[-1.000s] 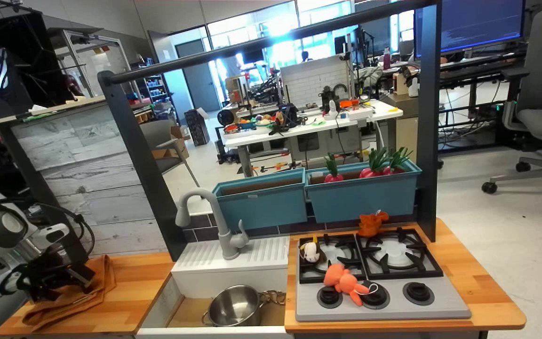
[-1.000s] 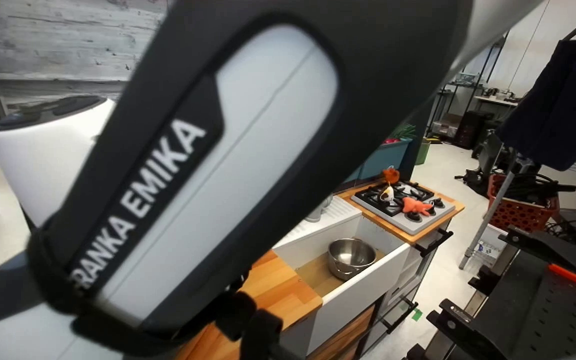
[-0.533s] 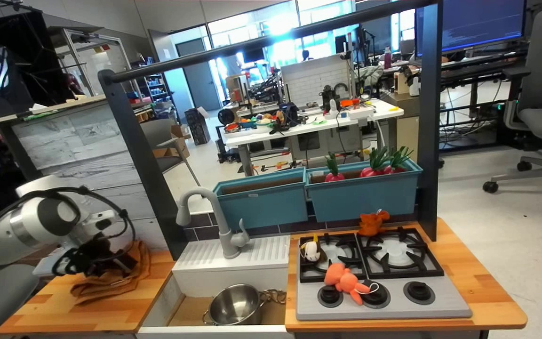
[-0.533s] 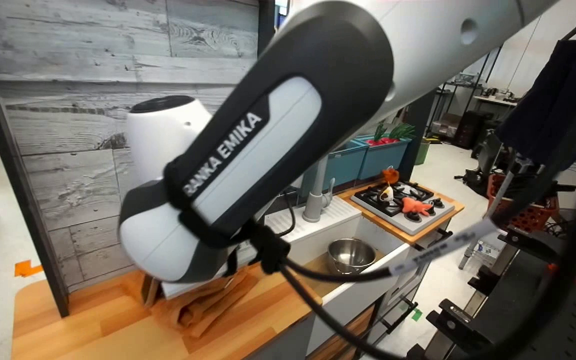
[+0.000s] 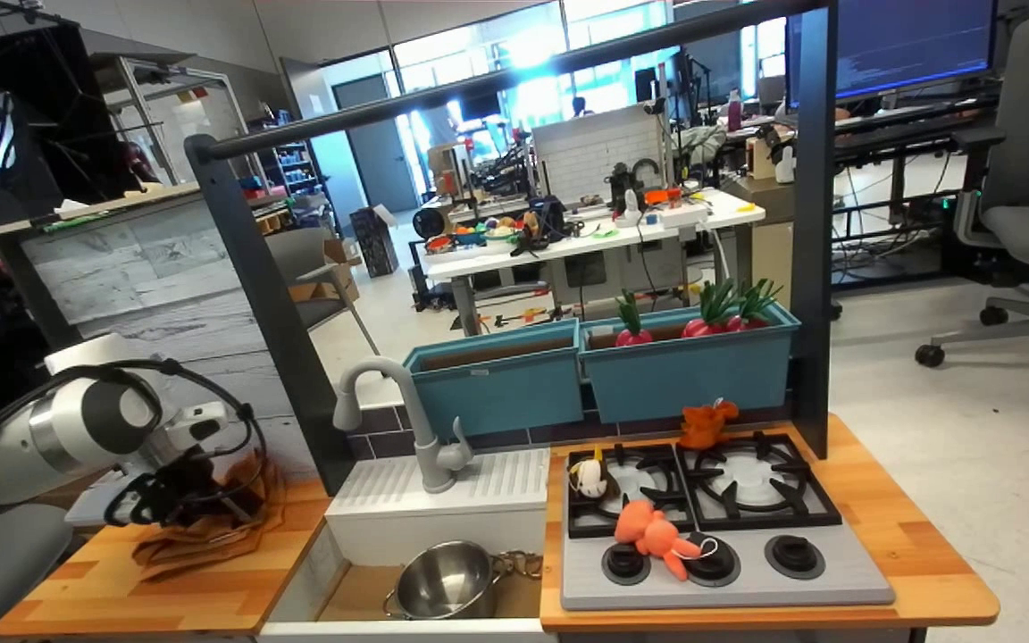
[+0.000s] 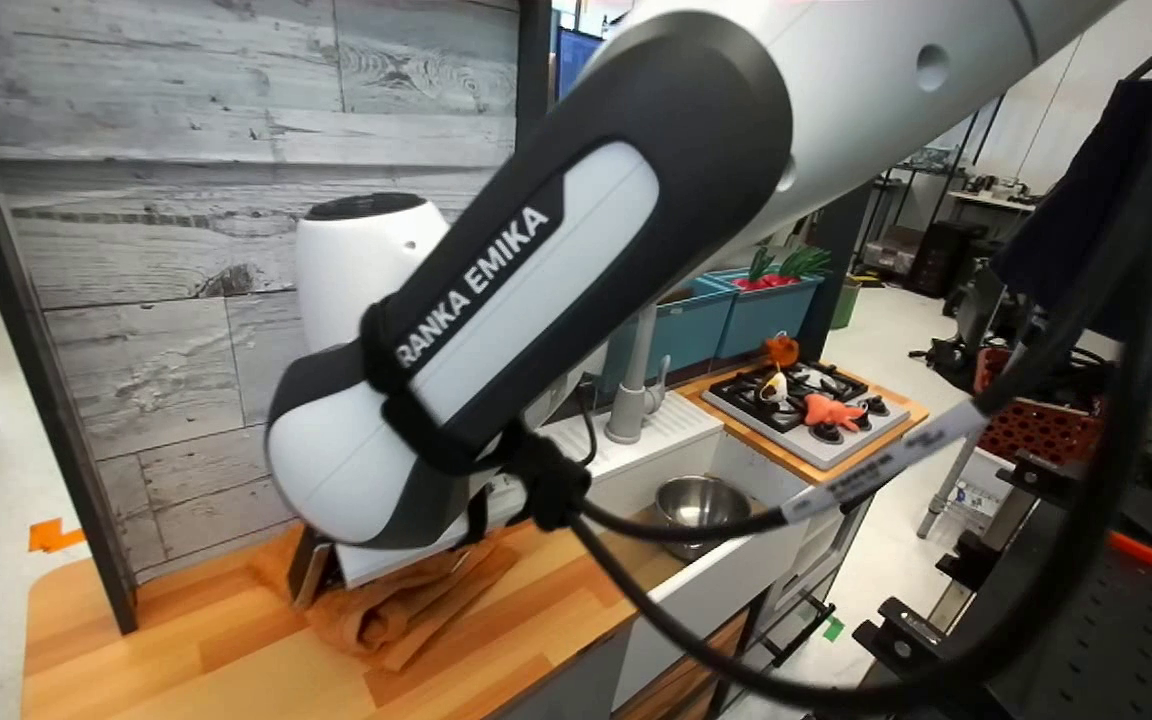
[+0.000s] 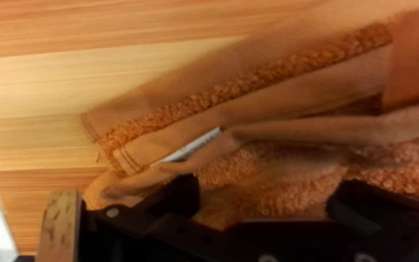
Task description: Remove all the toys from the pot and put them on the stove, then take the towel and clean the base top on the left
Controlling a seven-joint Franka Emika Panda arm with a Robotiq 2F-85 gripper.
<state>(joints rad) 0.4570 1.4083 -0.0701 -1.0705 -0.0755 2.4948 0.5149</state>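
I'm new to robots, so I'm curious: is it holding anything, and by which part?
It cannot be told: fuzzy towel shows between the parted fingers of the gripper, but any pinch is hidden.

Versus a second ago you've shifted end effector (image 7: 263, 193) and towel (image 5: 193, 546) across the bench (image 5: 229, 591), nearer sink (image 5: 389, 534) and grey plank wall (image 5: 148, 286); your arm (image 6: 576, 250) blocks less in an exterior view.
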